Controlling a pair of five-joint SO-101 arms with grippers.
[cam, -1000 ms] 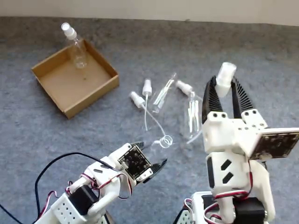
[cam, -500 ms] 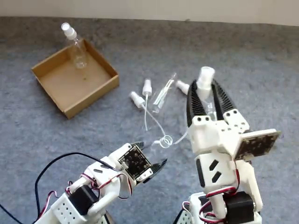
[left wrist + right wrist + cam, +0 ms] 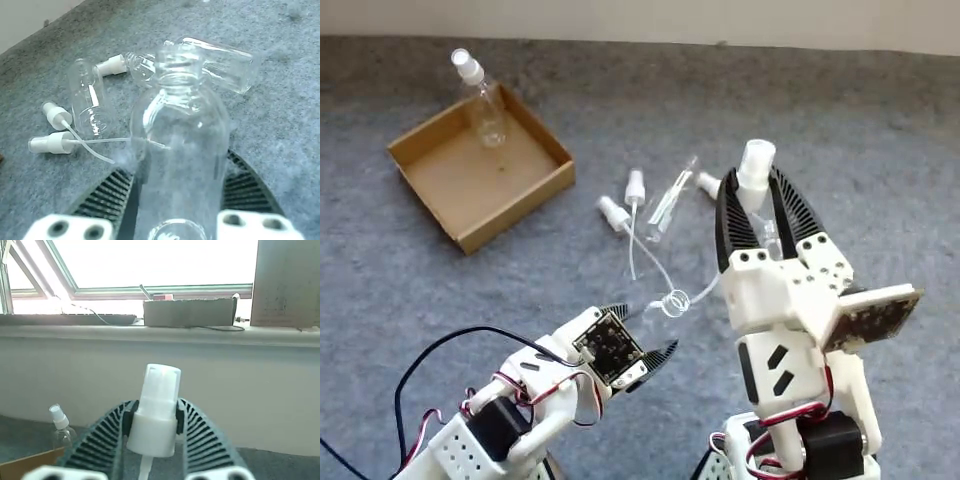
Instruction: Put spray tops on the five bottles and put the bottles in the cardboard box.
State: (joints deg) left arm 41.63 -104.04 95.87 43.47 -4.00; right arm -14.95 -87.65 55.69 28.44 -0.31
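My left gripper point(image 3: 643, 331), low at the near side of the table, is shut on a clear open-necked bottle point(image 3: 674, 300) point(image 3: 179, 145), which sits upright between its fingers point(image 3: 105, 192). My right gripper point(image 3: 757, 192) point(image 3: 154, 412) is raised above the table and shut on a white spray top point(image 3: 757, 163) point(image 3: 156, 407), whose thin tube hangs below. The cardboard box point(image 3: 535, 195) lies at the far left. A capped bottle point(image 3: 480, 100) point(image 3: 60, 427) leans on its far wall.
Between the arms lie two loose spray tops point(image 3: 615, 213) point(image 3: 635, 186) with long tubes, a clear bottle point(image 3: 670, 198), and another capped one point(image 3: 710, 185) partly behind my right gripper. In the left wrist view several clear bottles point(image 3: 90, 102) point(image 3: 222, 62) lie on the grey carpet point(image 3: 840, 110).
My right arm has swung to the left with the spray top, toward the bottle in my left gripper. The left arm has kept still.
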